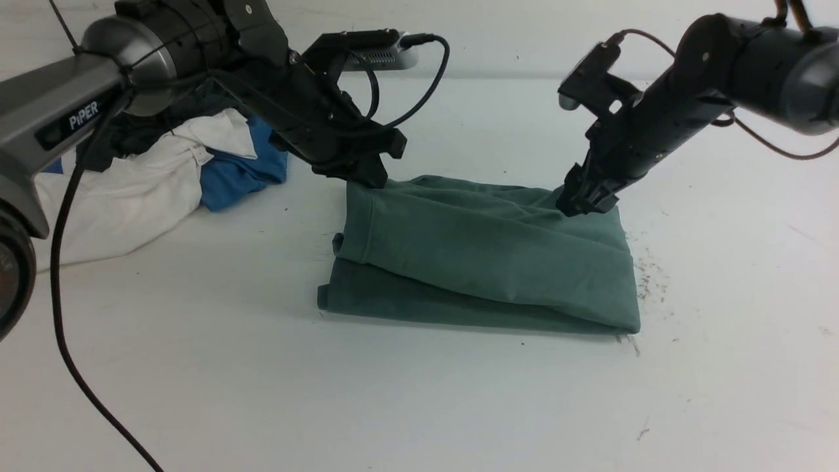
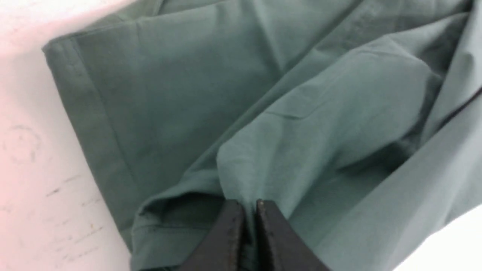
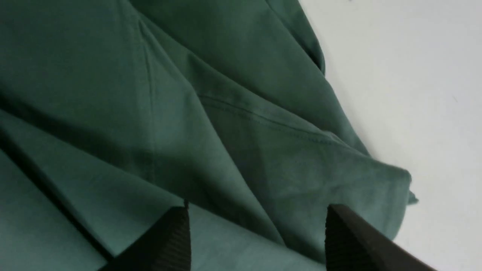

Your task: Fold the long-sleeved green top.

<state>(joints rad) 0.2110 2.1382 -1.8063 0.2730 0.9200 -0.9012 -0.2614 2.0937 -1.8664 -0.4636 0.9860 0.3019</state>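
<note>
Where the two pincers come down, the green long-sleeved top [image 1: 485,255] lies folded into a thick rectangle on the white table [image 1: 419,406], with its far edge running from one pincer to the other. The left pincer [image 1: 370,178] sits at the top's far left corner, clenched. In its wrist view the two black fingers [image 2: 226,233] stand almost together. A pucker of green cloth runs straight up to their tips, so it seems to be nipping a fold of the top, though the thin gap is too dark to be sure. The right pincer [image 1: 585,204] rests at the far right corner, released, with its jaws spread wide. Its ribbed pads [image 3: 171,241] stand apart over creased fabric, with a stitched hem just ahead of them. The word "PiPER" [image 1: 84,115] reads in white on the grey left arm behind its pincer. Out past the left pincer, on the side away from the right one, lies a heap of a white garment [image 1: 124,196], a blue garment [image 1: 239,174] and a dark garment [image 1: 131,137].
</note>
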